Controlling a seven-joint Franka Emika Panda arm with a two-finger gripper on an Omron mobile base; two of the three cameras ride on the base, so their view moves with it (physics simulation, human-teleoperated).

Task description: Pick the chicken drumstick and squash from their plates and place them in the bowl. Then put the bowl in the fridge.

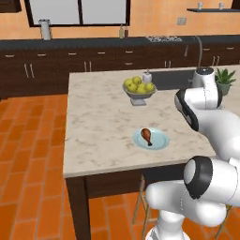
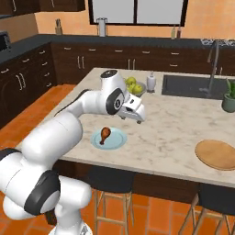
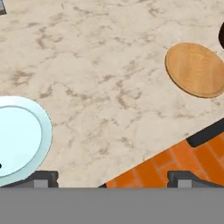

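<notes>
Just past the fingertips [image 3: 41, 178] in the hand view, marble counter [image 3: 109, 65] is spreading out, with the rim of the pale light-blue plate [image 3: 43, 131] sitting beside the left tip and the counter's edge and orange floor tiles [image 3: 175, 159] running under the right tip. Both tips are standing far apart at the bottom corners of that view, so the gripper [image 2: 137, 114] is hanging wide open with nothing between its jaws.

From the right base view, the gripper is hovering above the counter, and the chicken drumstick [image 2: 105, 134] is lying on the blue plate below it and slightly toward the counter's near edge, apart from the fingers. From the left base view the drumstick [image 1: 146, 136] is resting near the middle of its plate [image 1: 159, 140], meaty end up-left, thin bone pointing toward the near edge.

Well away from the hand on its far right side, the tan-orange wooden plate [image 2: 217, 154] is lying flat near the counter's edge; in the hand view it [image 3: 196, 69] is appearing bare at the upper right. Beyond the hand, toward the sink [image 2: 193, 86], a grey pedestal bowl of yellow-green fruit [image 1: 138, 87] is standing, with a small white dispenser bottle [image 2: 150, 81] just beside it. A potted plant [image 2: 229, 96] is sitting at the counter's far right.
</notes>
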